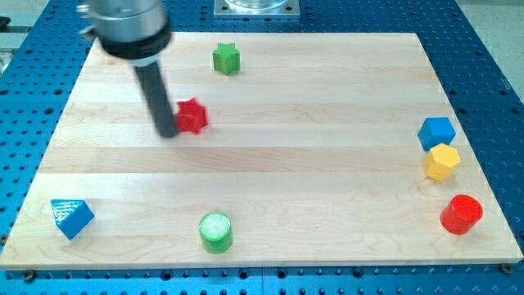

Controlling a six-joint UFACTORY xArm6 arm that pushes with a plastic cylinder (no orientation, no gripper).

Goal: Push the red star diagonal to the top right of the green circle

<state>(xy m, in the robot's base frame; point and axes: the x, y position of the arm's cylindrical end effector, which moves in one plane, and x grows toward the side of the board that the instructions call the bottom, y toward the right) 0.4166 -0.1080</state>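
Observation:
The red star (193,115) lies on the wooden board in the upper left part of the view. My tip (167,133) is right against the star's left side, touching or nearly touching it. The green circle (216,231) stands near the view's bottom edge, below and slightly right of the star, well apart from it.
A green star (227,58) sits near the view's top. A blue triangle (71,217) lies at the bottom left. At the right edge are a blue block (436,133), a yellow block (442,161) and a red cylinder (462,214). The board (327,164) rests on a blue perforated table.

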